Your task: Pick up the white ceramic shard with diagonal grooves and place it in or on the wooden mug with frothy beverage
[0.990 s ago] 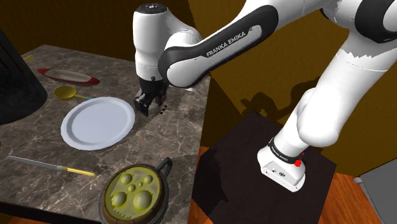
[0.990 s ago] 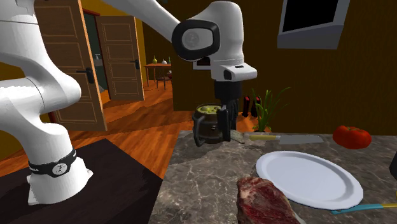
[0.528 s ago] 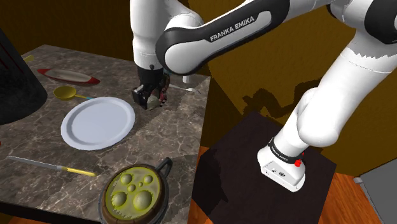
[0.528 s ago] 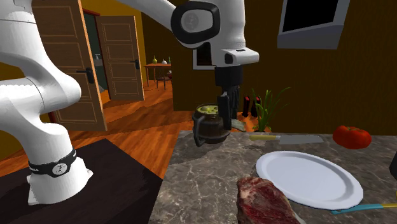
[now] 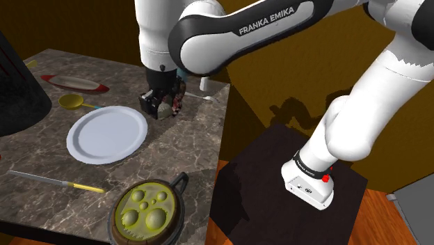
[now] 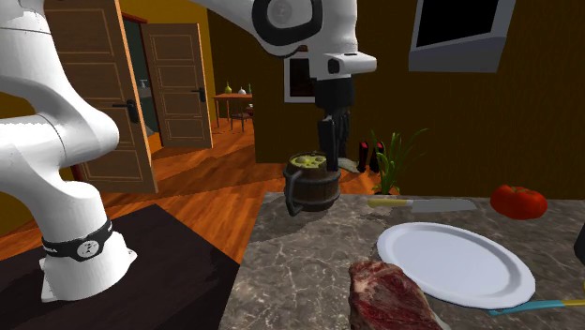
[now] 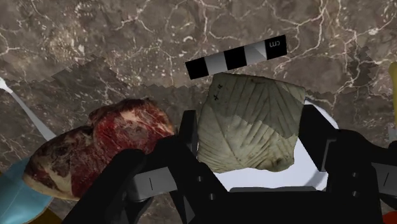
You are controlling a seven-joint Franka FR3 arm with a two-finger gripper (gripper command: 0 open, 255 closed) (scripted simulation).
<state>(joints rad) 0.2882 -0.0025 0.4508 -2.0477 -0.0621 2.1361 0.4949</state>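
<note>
A pale, grey-white shard (image 7: 251, 124) with diagonal grooves sits clasped between my gripper's black fingers (image 7: 189, 137). In the shoulder view my gripper (image 5: 161, 108) hangs above the marble table near its far edge, shut on the shard (image 5: 166, 108), just beyond the white plate (image 5: 106, 133). The wooden mug (image 5: 147, 212) with its greenish frothy drink stands at the table's near corner, well apart from the gripper. In the second exterior view my gripper (image 6: 329, 157) hovers in front of the mug (image 6: 312, 185), the shard (image 6: 348, 166) poking out beside it.
A raw steak (image 7: 102, 146) lies on the table under the gripper, beside the plate (image 6: 455, 262). A yellow-handled knife (image 5: 55, 181) lies between plate and mug. A yellow spoon (image 5: 71, 102), a red dish (image 5: 73, 82) and a big black object (image 5: 17, 83) stand further left. A tomato (image 6: 517, 201) sits by the knife.
My gripper has risen off the table with the shard held in it and has drifted slightly toward the shoulder view's left. Nothing else has moved.
</note>
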